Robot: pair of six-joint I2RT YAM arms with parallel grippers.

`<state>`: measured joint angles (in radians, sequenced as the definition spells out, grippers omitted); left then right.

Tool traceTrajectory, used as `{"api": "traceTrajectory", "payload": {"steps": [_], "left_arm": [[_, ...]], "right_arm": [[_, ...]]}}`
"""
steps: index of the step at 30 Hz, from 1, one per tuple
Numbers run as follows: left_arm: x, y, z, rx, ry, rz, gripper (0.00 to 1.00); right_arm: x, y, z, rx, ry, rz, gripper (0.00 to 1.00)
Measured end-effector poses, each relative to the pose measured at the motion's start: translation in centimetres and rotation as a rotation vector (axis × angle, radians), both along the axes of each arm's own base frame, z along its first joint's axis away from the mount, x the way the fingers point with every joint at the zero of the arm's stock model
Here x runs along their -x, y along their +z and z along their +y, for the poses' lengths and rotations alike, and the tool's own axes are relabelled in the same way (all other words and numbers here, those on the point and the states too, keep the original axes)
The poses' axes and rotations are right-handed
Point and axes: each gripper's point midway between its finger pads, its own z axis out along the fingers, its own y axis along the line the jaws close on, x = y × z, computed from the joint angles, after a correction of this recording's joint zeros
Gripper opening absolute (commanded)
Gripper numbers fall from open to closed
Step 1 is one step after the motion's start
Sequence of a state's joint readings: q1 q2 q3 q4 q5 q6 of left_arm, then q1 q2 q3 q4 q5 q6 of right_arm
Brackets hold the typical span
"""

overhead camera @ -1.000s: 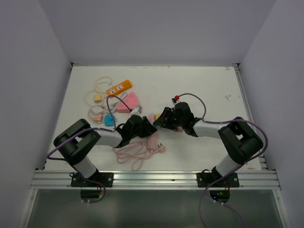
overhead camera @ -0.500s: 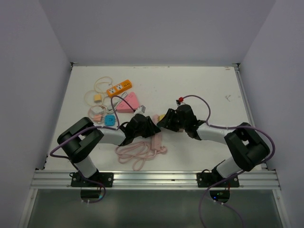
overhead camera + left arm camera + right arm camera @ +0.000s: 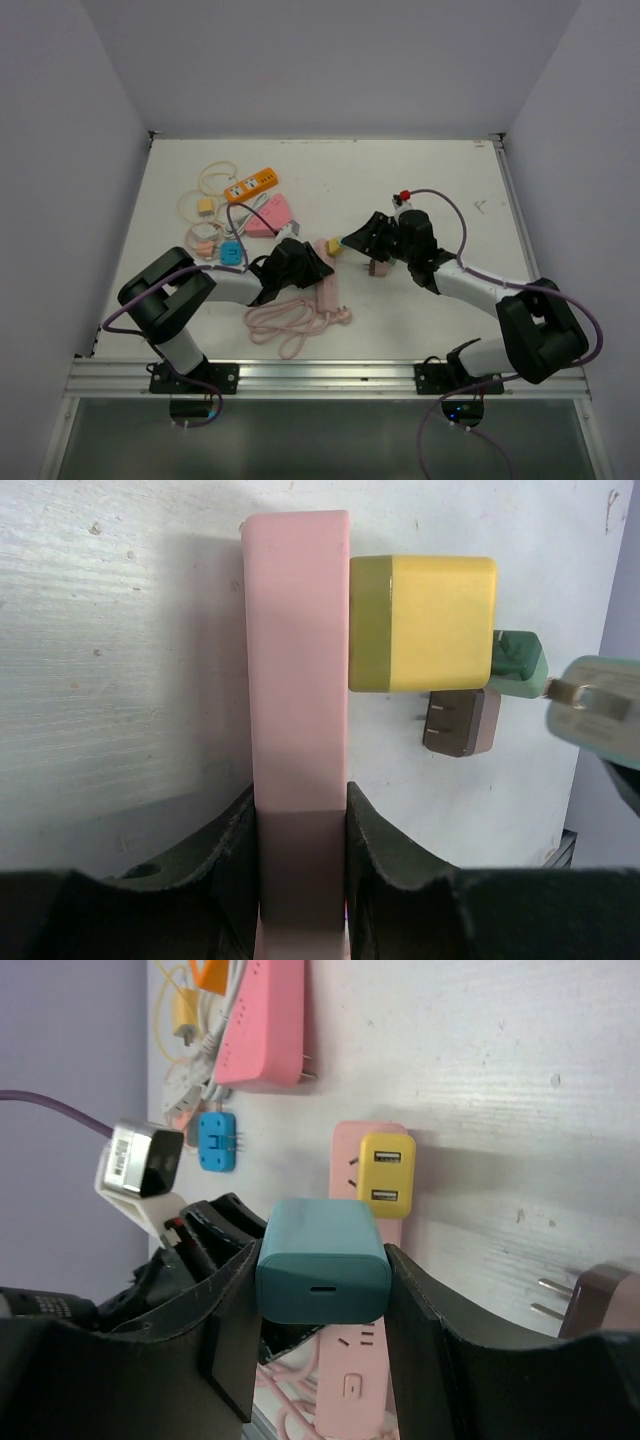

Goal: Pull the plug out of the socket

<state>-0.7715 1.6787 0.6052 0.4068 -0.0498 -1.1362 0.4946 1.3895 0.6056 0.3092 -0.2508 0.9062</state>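
Clearly apart: the teal plug sits in the right gripper, off the pink socket strip that the left gripper clamps.

Low in the top view, the strip's pink cable lies coiled on the table, just below the left gripper. That gripper's fingers press both long sides of the strip's middle, closed on it. One yellow plug is seated in the strip's face near its far end. Right of it, at mid-frame, the right gripper's fingers squeeze the teal plug from both sides, holding it above the table and near the yellow plug without touching it. A brown plug lies loose on the table just beside them, prongs toward the strip. Farther off, toward the upper left, a blue adapter and an orange strip lie among tangled cords.
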Motion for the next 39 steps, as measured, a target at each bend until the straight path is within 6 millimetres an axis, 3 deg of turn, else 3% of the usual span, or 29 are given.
{"api": "traceTrajectory", "payload": {"steps": [3, 7, 14, 17, 23, 26, 27, 29, 30, 33, 39], "left_arm": [[-0.1, 0.0, 0.1, 0.0, 0.009, -0.001, 0.0], [-0.1, 0.0, 0.2, -0.001, 0.013, -0.004, 0.0], [0.0, 0.1, 0.8, -0.001, 0.017, -0.021, 0.0], [0.0, 0.1, 0.8, -0.001, 0.004, -0.034, 0.0], [0.1, 0.1, 0.8, 0.002, -0.014, -0.052, 0.0], [0.2, 0.1, 0.9, 0.001, -0.021, -0.059, 0.0], [0.2, 0.2, 1.0, 0.0, -0.025, -0.061, 0.0], [0.3, 0.2, 1.0, 0.003, -0.028, -0.064, 0.0], [0.3, 0.2, 0.9, 0.004, -0.031, -0.065, 0.0], [0.4, 0.2, 0.9, 0.005, -0.04, -0.069, 0.0], [0.5, 0.2, 0.8, 0.006, -0.048, -0.074, 0.0]], "right_arm": [[-0.6, 1.4, -0.4, -0.036, -0.001, -0.037, 0.0], [-1.1, 1.7, -1.6, -0.035, -0.016, -0.039, 0.0], [-4.0, 1.5, -8.5, 0.023, -0.202, -0.042, 0.0], [-5.0, 0.1, -11.1, 0.057, -0.258, -0.019, 0.0], [-4.8, -5.6, -12.2, 0.089, -0.252, 0.137, 0.05], [-4.5, -6.8, -12.0, 0.089, -0.238, 0.178, 0.22], [-4.4, -6.8, -11.9, 0.086, -0.233, 0.181, 0.35], [-4.4, -6.7, -11.9, 0.085, -0.232, 0.175, 0.5], [-4.5, -6.7, -12.0, 0.085, -0.234, 0.174, 0.65], [-4.4, -6.5, -12.4, 0.097, -0.243, 0.168, 0.79], [-4.0, -5.7, -13.4, 0.145, -0.268, 0.155, 0.9]]}}
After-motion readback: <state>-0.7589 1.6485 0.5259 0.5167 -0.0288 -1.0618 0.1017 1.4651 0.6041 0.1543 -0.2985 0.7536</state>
